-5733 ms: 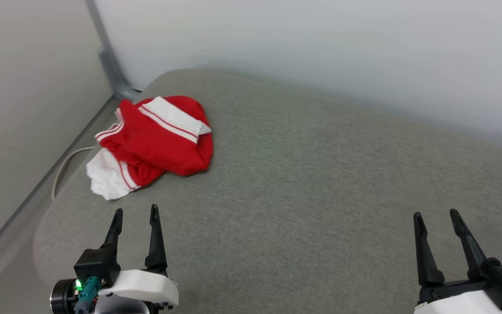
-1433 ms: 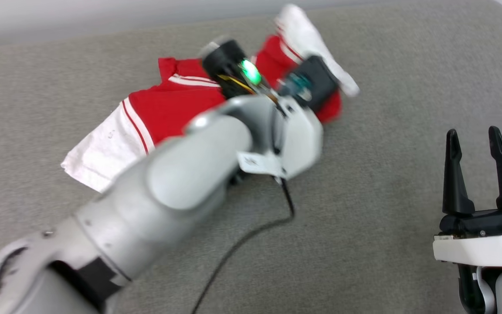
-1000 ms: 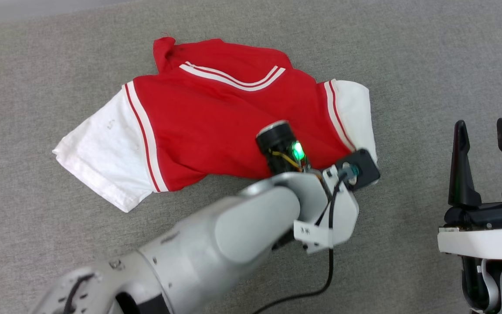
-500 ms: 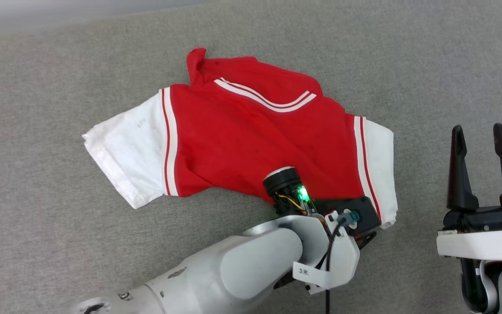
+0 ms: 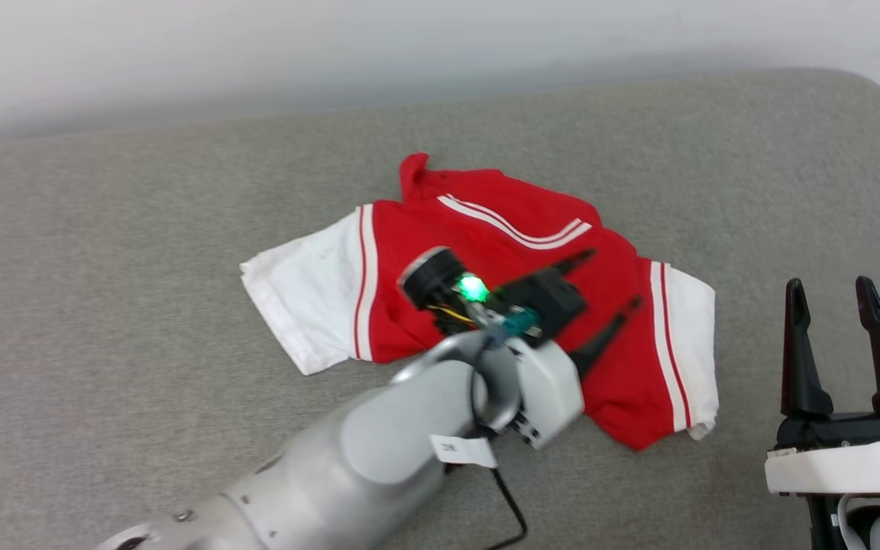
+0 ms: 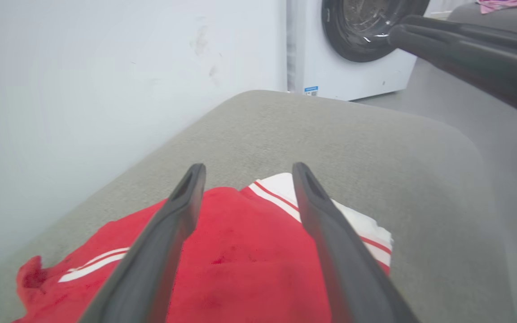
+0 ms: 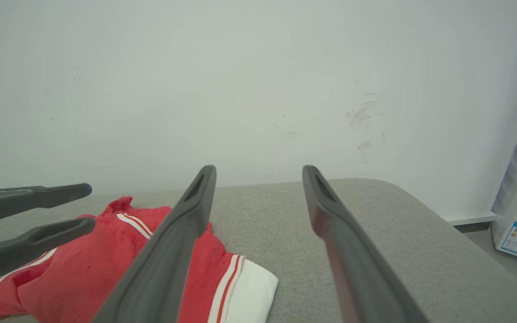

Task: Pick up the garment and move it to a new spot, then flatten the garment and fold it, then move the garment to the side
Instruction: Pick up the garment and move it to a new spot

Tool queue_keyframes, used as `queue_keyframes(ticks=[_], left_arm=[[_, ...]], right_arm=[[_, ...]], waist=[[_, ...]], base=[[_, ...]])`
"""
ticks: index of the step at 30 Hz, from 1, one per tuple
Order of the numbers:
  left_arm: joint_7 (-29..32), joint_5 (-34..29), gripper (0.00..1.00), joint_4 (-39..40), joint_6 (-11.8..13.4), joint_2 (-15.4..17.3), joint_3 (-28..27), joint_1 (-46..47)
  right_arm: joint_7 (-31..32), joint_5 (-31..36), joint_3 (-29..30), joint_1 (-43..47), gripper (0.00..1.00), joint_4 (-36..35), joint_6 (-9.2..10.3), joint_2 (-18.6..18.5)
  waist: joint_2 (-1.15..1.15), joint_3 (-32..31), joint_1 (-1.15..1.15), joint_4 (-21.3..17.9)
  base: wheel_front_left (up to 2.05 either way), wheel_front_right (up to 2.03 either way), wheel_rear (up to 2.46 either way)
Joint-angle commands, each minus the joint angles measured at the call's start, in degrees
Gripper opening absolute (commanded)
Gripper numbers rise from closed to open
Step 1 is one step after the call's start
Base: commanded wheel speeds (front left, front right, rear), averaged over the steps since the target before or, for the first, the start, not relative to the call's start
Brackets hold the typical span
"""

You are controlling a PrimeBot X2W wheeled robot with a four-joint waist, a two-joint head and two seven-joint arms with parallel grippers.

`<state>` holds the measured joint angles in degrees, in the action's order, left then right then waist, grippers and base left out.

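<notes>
The garment [image 5: 623, 374] lies spread on the grey padded surface, red body up, a white sleeve at each end and the striped neck trim toward the wall. My left gripper [image 5: 612, 279] hovers just over its red middle, fingers wide apart and pointing right, with nothing between them. In the left wrist view my left gripper [image 6: 248, 168] stands open above the red cloth of the garment [image 6: 240, 255]. My right gripper [image 5: 829, 286] waits open at the lower right, off the garment's right sleeve. In the right wrist view my right gripper [image 7: 259, 170] is empty, with the garment [image 7: 97, 269] at lower left.
The grey padded surface [image 5: 142, 252] runs back to a pale wall and rounds off at its far right corner. A white washing machine [image 6: 357, 49] stands beyond that end. A black cable [image 5: 509, 504] hangs from my left wrist.
My left gripper has moved from the garment's lower hem to over the middle of the cloth. The head camera has shifted, so the garment sits lower right in view. The right arm stays put.
</notes>
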<state>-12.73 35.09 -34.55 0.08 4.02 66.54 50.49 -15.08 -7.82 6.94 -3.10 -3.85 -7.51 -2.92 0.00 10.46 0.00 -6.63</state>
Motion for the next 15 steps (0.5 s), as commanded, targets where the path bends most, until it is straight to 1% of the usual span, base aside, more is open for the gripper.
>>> queue_keyframes(ticks=[1,6,9,12,15], left_arm=[[-1.02,-0.14,1.0,0.27,1.61,1.17,-1.29,-1.29],[-2.46,-0.39,1.0,3.46,7.19,4.85,-7.31,-4.69],[-2.55,-2.17,1.0,8.54,10.8,7.3,-12.69,-8.04],[-2.46,-4.38,1.0,13.38,13.39,9.8,-18.48,-12.58],[-2.47,-6.58,1.0,17.64,14.88,11.43,-23.96,-17.2]], right_arm=[[-0.14,0.33,0.22,0.71,1.0,0.06,0.04,0.08],[-0.14,0.64,0.27,1.95,1.0,0.17,0.04,0.07],[-0.14,0.75,0.39,2.39,1.0,0.18,0.04,0.07],[-0.13,0.77,0.39,3.1,1.0,0.19,0.04,0.07],[-0.14,0.62,0.36,3.59,1.0,0.31,0.04,0.08]], waist=[[0.0,-2.05,0.0,2.01],[0.0,-3.88,0.0,3.85],[0.0,-4.69,0.0,4.93],[0.0,-5.46,0.0,5.96],[0.0,-6.18,0.0,6.98]], base=[[0.0,0.0,0.0],[0.0,0.0,0.0],[0.0,0.0,0.0],[0.0,0.0,0.0],[0.0,0.0,0.0]])
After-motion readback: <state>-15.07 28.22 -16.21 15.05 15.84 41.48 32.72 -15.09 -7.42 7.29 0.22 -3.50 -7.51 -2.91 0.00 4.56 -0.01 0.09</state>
